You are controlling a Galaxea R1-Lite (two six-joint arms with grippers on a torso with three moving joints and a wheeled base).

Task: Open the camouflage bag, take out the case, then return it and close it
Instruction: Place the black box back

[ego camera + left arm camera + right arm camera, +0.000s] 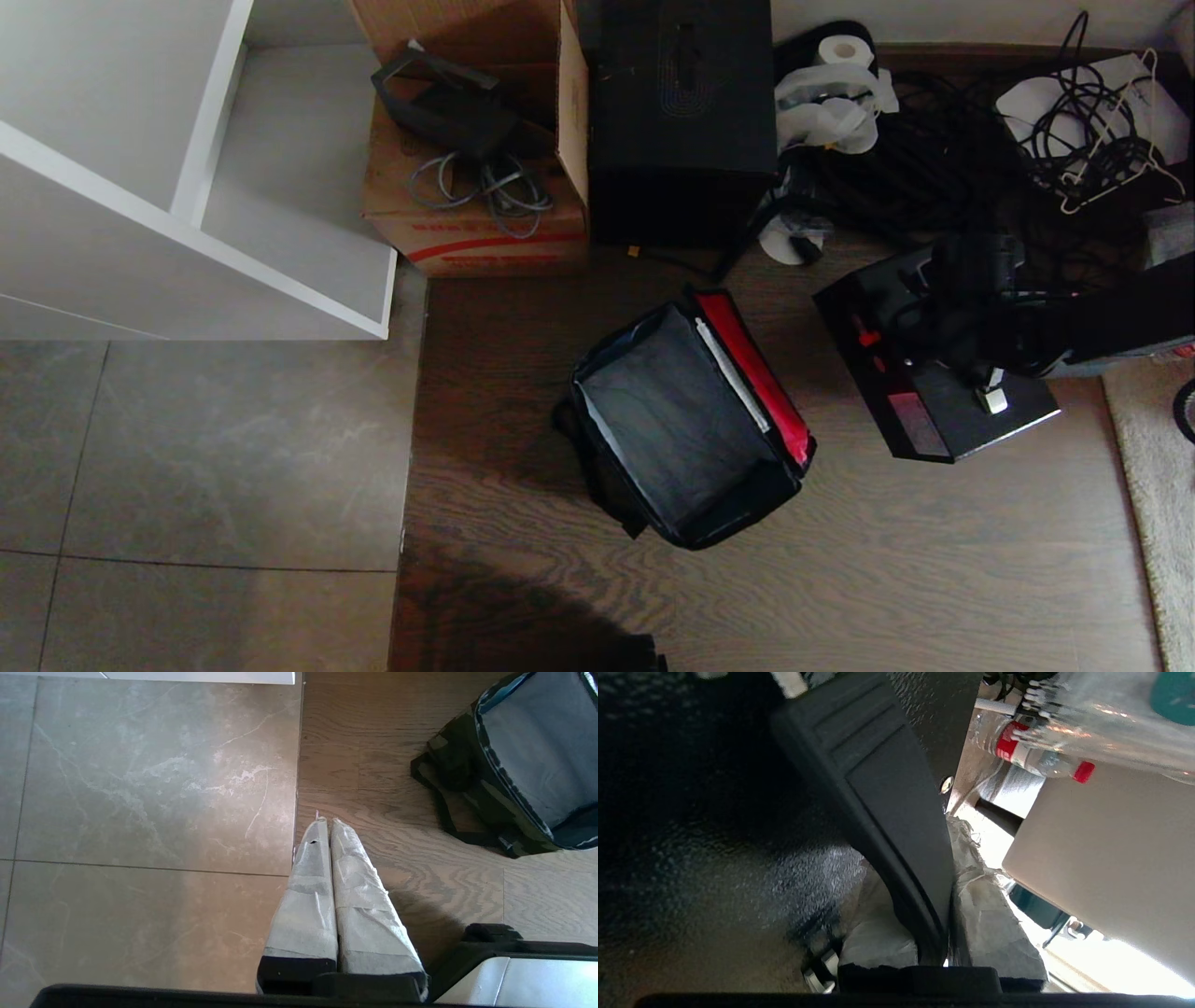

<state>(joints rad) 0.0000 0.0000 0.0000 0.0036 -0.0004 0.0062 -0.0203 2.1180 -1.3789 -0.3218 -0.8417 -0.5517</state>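
Case held up beside the open bag

The camouflage bag [686, 425] sits open on the wood floor with bare floor around it. The case [934, 373] hangs tilted to its right, apart. The right gripper [945, 882] pinches the case's handle [887, 812]. The left gripper [327, 833] is pressed together over the floor.

The right arm [1102, 322], dark and jointed, reaches in from the right edge of the head view. Its right gripper [934, 905] has white-wrapped fingers [990, 919] clamped on the black moulded plastic handle [887, 793] between the jaws. The left gripper [329, 833] points down, its white-wrapped fingers [306, 905] pressed together, nothing between the jaws.
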